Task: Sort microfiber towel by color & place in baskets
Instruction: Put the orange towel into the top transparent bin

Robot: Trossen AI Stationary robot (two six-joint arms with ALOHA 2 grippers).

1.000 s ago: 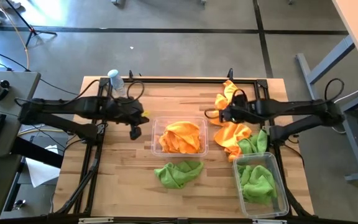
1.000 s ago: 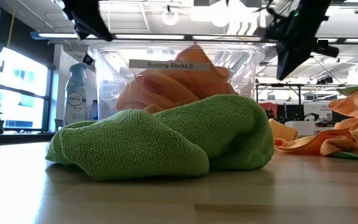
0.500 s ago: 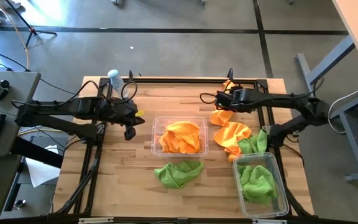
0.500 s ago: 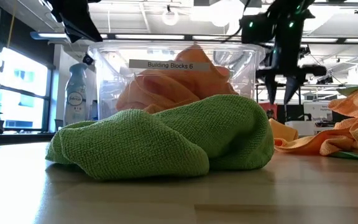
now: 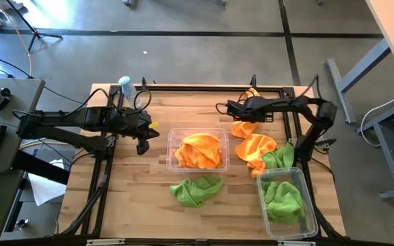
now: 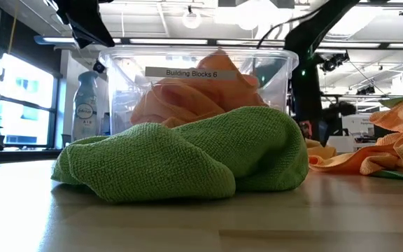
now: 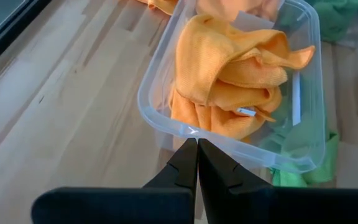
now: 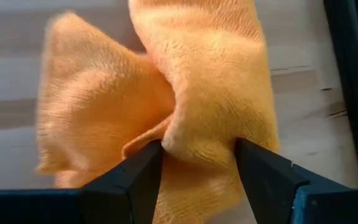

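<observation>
My right gripper (image 8: pixel 197 163) has its fingers half open, one on each side of a fold of an orange towel (image 8: pixel 185 93) that lies on the table (image 5: pixel 152 198); they are not yet closed on it. My left gripper (image 7: pixel 197 163) is closed and empty, just beside the basket (image 7: pixel 160 121) with orange towels inside.
</observation>
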